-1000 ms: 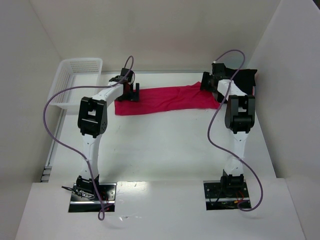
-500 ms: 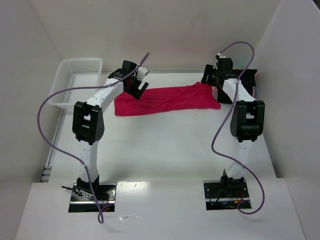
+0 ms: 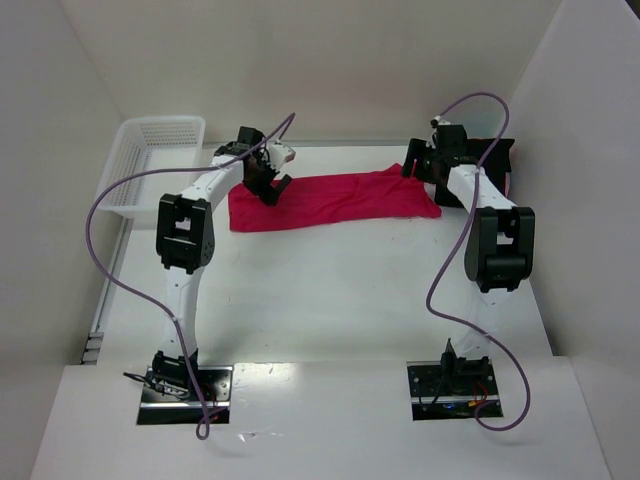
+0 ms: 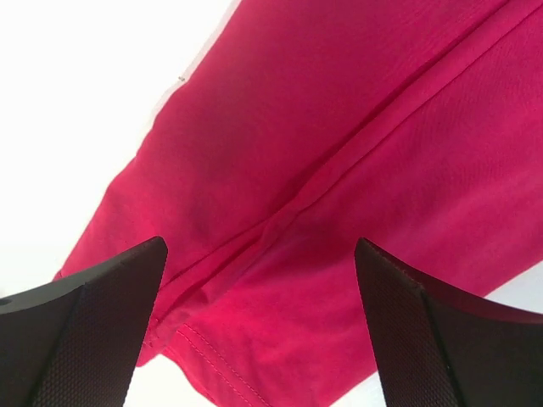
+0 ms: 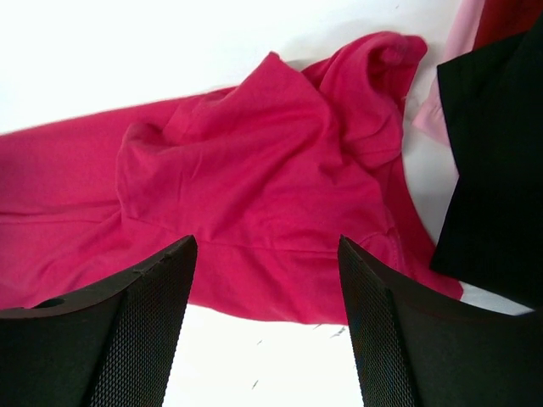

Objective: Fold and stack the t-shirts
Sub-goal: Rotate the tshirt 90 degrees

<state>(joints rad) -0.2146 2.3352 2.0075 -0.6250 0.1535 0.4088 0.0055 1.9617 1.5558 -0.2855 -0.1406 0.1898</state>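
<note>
A red t-shirt [image 3: 330,198] lies folded in a long strip across the far part of the white table. My left gripper [image 3: 268,182] hovers open over its left end; the left wrist view shows red cloth [image 4: 339,170] with a seam between the spread fingers. My right gripper [image 3: 420,168] hovers open over the shirt's right end, where the cloth [image 5: 271,186] is bunched. Both grippers are empty. A black garment [image 3: 495,158] lies at the far right, partly behind the right arm; it also shows in the right wrist view [image 5: 496,161].
A white plastic basket [image 3: 150,160] stands at the far left of the table. A bit of pink cloth [image 5: 437,106] and dark red cloth show beside the black garment. White walls enclose the table on three sides.
Both arms have lifted off the shirt's ends and swung their wrists; the left gripper has turned and moved slightly right over the cloth. The shirt has stayed flat.
</note>
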